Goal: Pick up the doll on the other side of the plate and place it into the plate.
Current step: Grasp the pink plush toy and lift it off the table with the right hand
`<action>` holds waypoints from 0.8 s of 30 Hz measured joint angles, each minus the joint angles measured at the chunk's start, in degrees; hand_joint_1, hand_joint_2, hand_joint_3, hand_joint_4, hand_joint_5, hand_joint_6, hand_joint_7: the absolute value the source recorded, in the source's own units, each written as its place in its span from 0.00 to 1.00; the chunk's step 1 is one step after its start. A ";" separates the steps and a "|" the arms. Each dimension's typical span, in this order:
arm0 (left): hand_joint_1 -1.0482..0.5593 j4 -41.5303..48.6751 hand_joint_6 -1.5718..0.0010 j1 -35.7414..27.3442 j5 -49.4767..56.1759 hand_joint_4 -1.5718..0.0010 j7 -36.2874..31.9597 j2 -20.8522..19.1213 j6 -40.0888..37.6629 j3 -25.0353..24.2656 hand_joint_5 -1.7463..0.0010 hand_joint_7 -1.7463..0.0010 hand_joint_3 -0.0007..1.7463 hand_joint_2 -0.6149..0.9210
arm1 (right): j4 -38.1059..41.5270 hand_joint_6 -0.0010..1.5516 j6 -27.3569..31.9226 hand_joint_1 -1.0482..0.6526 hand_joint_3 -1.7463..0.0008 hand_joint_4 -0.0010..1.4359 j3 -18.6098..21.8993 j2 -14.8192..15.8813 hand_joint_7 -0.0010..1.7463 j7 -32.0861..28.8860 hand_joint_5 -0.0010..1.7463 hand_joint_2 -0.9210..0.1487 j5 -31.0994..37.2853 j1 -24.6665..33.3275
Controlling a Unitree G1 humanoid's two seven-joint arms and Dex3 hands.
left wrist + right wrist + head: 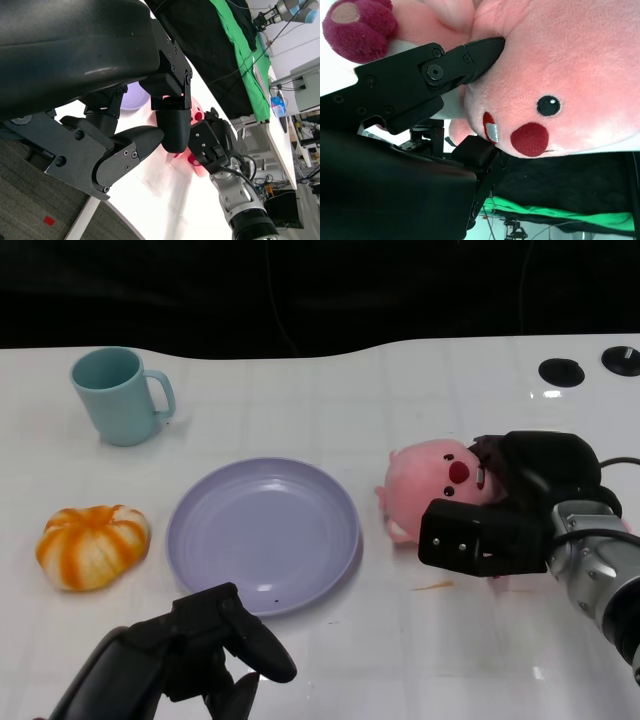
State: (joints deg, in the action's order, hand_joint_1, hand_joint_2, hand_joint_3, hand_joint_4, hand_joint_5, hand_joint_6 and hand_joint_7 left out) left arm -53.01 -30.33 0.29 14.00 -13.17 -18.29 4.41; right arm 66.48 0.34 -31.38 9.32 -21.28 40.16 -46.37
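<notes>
Pink plush doll point(432, 483) lies on the white table point(420, 640), right against the right hand point(505, 510); the plate point(263, 533) sits just beyond the doll on the side away from that hand, not touching it.

Right hand: fingers point(470, 57) are set around the doll's head. The right wrist view shows one finger pressed into the plush and another point(475, 150) at the cheek. Doll is not gripped yet; it rests on the table, not lifted.

Left hand point(200, 650): raised and near the robot, close to the plate's near rim, fingers curled in on nothing.

Handling, as a judgement: light, soft, squashy; fabric gives under the fingers and offers grip, so slipping seems unlikely. Not fragile. Best hold is across the bulk of the round head or body, not by a limb.

Count: one doll, one lilac plate, one teal mug point(120, 395), one orange-and-white pumpkin point(92, 546), two hands.
</notes>
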 measured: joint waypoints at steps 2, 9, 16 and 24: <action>0.44 0.00 0.56 -0.15 0.43 0.56 0.00 -0.17 0.10 -0.20 0.02 0.23 0.60 0.76 | -0.19 0.50 -0.38 0.43 0.93 0.58 0.12 0.00 0.71 -0.64 1.00 0.00 -0.09 0.31; 0.46 0.00 0.56 -1.02 -0.03 0.57 0.02 0.00 0.26 -0.76 0.03 0.21 0.62 0.77 | -2.00 0.47 -1.48 0.46 0.72 0.65 3.46 -0.22 0.99 -1.44 1.00 0.13 -3.41 1.59; 0.47 0.01 0.54 -0.97 -0.92 0.57 0.02 -0.01 0.28 -1.06 0.02 0.20 0.62 0.76 | -6.54 0.49 -2.80 0.48 0.41 0.68 6.87 0.49 1.00 -0.64 1.00 0.37 -6.54 3.48; 0.46 0.54 0.55 -0.93 -1.30 0.58 0.04 -0.30 0.48 -2.15 0.02 0.20 0.60 0.78 | -9.39 0.49 -4.50 0.46 0.35 0.66 10.56 1.19 1.00 -1.76 1.00 0.41 -8.21 5.21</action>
State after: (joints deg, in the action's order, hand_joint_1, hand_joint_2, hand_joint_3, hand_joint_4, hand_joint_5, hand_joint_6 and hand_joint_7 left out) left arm -52.47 -31.26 -1.01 14.04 -13.48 -17.80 2.27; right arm 57.09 -4.16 -20.82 10.51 -23.03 31.95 -41.16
